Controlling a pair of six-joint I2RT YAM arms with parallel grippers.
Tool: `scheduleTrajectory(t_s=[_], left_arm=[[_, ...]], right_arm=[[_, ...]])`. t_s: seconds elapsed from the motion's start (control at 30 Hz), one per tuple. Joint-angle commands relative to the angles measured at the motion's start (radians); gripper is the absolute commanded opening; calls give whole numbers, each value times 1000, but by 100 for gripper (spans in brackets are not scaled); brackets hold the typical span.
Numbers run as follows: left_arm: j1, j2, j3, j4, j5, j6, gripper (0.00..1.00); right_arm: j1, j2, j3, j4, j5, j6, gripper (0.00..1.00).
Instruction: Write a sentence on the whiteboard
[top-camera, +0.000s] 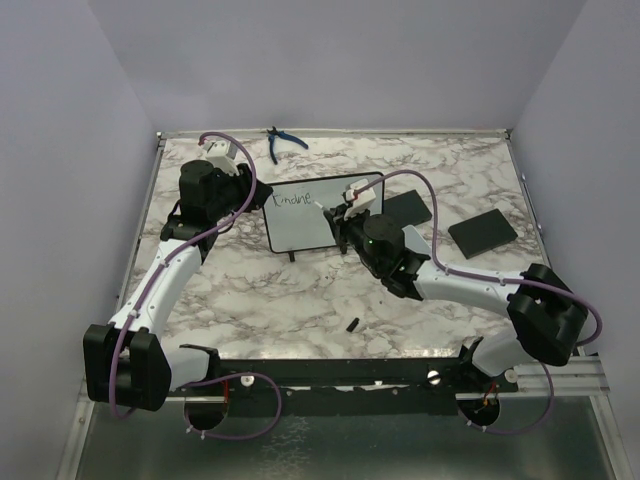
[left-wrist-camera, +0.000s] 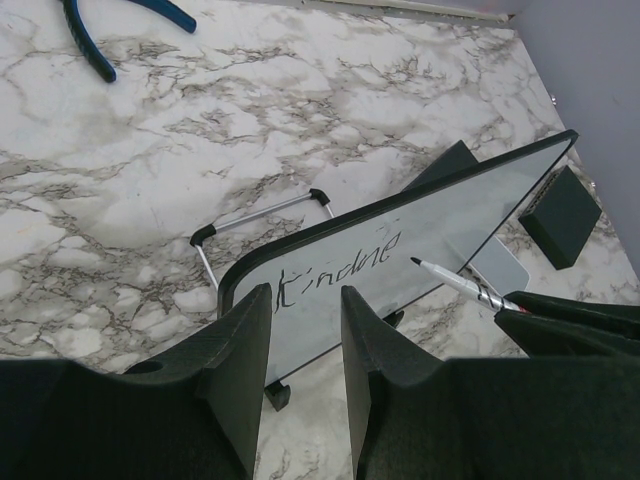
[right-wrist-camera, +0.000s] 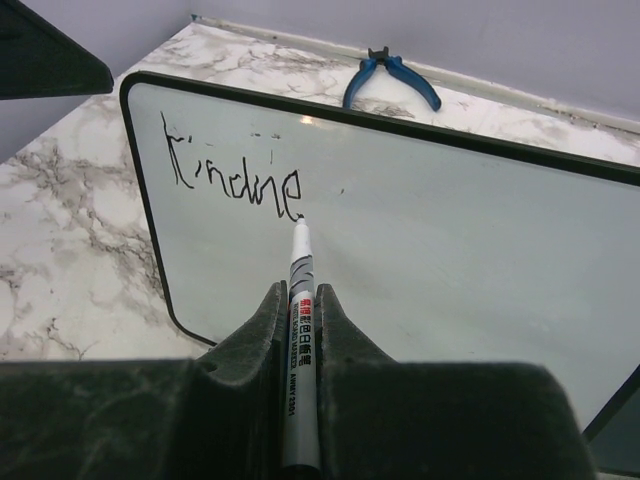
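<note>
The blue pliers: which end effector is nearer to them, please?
Left. The left end effector hovers by the black-framed whiteboard's edge, short of the blue pliers; the right end effector sits farther, mid-board.

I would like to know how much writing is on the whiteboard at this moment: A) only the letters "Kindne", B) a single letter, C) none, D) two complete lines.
A: the sentence on the whiteboard reads only "Kindne", and the tip of the marker in the right gripper sits just below the final "e".
</note>
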Motion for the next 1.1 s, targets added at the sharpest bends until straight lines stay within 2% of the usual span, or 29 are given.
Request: scheduleTrajectory(t_s=[0.0, 0.33, 1.07], left_arm=[[-3, -23, -7, 8, 9, 13, 35], [-3, -21, -9, 8, 11, 13, 35], [-3, -20, -7, 8, 13, 15, 35]], right_arm=[[-2, -32, -10, 22, 31, -10, 0], [-3, -6, 16, 37, 83, -16, 0], [-3, 61, 78, 42, 84, -35, 0]])
